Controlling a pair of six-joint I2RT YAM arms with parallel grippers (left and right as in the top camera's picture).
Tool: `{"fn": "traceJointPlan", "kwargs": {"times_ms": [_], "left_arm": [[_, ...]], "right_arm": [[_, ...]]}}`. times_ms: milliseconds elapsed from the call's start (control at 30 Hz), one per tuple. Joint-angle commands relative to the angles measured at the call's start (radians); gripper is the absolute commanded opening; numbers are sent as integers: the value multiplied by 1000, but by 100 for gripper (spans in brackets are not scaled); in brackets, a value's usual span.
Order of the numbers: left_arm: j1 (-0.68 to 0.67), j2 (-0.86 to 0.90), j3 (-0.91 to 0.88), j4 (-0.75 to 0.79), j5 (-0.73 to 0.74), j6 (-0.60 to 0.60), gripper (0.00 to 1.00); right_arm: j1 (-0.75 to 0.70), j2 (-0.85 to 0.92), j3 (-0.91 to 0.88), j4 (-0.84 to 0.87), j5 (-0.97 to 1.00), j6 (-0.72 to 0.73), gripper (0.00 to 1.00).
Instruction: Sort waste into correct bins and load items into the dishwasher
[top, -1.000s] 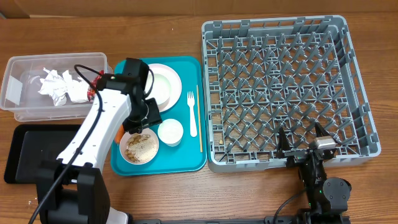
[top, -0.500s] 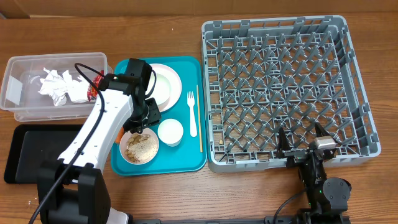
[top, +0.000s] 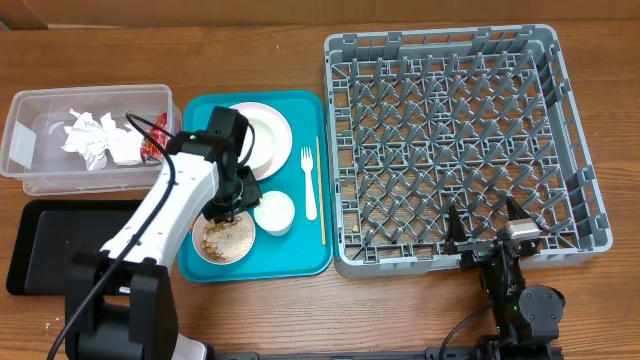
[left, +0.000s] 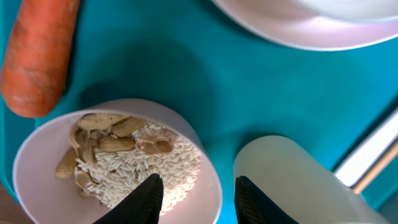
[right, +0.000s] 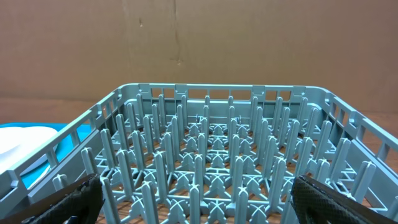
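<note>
This is looking like a robotics lab bench dressed up as a kitchen. A bare wooden table (top: 300, 310) is carrying everything, and a grey dish rack (top: 450, 40) is sitting straight on it at 3 o'clock. Plain brown cardboard (right: 199, 43) is standing as a backdrop beyond the rack. A white robot arm (top: 160, 210) is reaching in from 7 o'clock, and black cables (top: 458, 328) are trailing at the table's 6 o'clock edge.

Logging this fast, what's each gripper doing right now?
Left gripper: open, straddling the bowl rim, gripping nothing.
Right gripper: open, empty, facing the rack.
</note>
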Motion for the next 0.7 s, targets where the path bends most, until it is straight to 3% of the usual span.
{"fn": "traceJointPlan", "kwargs": {"times_ms": [0,667], "left_arm": [[-6,-1,-33,32,-18,-40,41],[-6,-2,-99,85,47,-53,37]], "right_arm": [[-3,-10,-11,4,3,3,100],[-3,-10,-11,4,3,3,100]]}}
